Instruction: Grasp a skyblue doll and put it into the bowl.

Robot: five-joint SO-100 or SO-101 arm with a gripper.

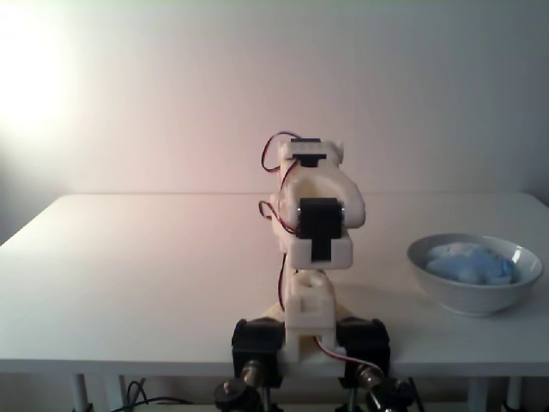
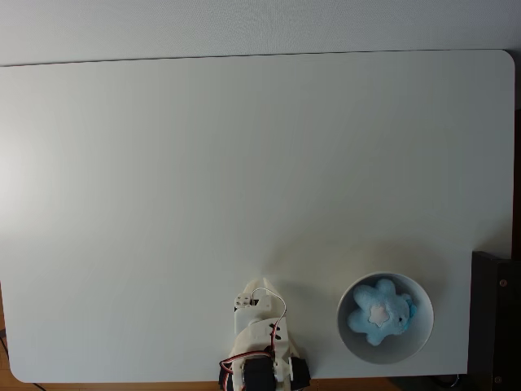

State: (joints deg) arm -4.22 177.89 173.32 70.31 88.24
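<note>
The skyblue doll [image 1: 470,262] [image 2: 378,314] lies inside the white bowl [image 1: 476,299] [image 2: 352,342], which stands near the table's front right corner in both fixed views. The white arm [image 1: 316,232] is folded back over its base at the front edge, left of the bowl. From above, its gripper [image 2: 248,298] points a short way out over the table, apart from the bowl and holding nothing. The jaws are too small and foreshortened to read.
The white table [image 2: 244,163] stretches wide behind and to the left of the arm. The arm's base with black motors [image 1: 309,343] is clamped at the front edge. A dark object [image 2: 496,318] sits just past the table's right edge.
</note>
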